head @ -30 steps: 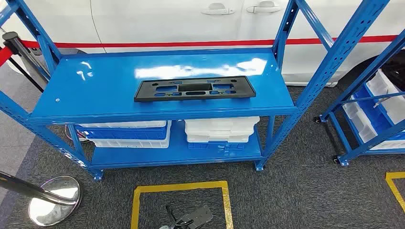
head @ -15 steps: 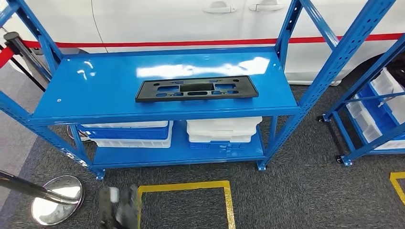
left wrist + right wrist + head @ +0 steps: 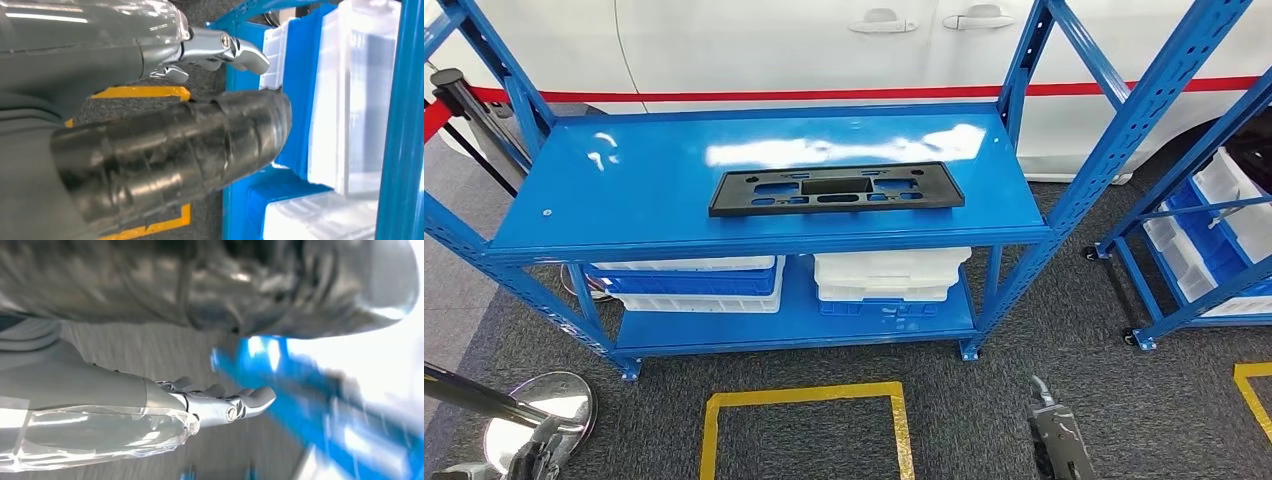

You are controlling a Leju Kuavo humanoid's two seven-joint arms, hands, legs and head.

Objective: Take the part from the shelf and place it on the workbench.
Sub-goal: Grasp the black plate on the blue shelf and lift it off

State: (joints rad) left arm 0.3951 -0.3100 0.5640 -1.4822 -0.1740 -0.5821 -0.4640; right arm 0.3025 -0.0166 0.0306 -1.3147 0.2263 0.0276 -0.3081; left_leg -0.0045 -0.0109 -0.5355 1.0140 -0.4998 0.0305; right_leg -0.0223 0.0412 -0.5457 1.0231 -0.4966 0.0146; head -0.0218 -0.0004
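Observation:
The part (image 3: pixel 836 189) is a flat black rectangular frame with several cut-outs, lying on the top deck of the blue shelf (image 3: pixel 624 190), right of centre. My left hand (image 3: pixel 536 458) hangs low at the lower left, over the floor and well short of the shelf. In the left wrist view, the left hand (image 3: pixel 200 130) has its thumb and fingers extended and holds nothing. My right hand (image 3: pixel 1058 438) is low at the lower right, also far below the part. The blurred right wrist view shows the right hand (image 3: pixel 215 405) with its fingers stretched out and holding nothing.
White and blue bins (image 3: pixel 889 275) sit on the lower shelf. A second blue rack with bins (image 3: pixel 1214 230) stands at the right. A chrome stanchion base (image 3: pixel 539 405) is at the lower left, and a yellow floor square (image 3: pixel 804 395) is in front. A white car (image 3: pixel 774 45) is behind.
A hand seen low in the middle has swung to the lower left. My right hand has come into view at the lower right. The part has not moved.

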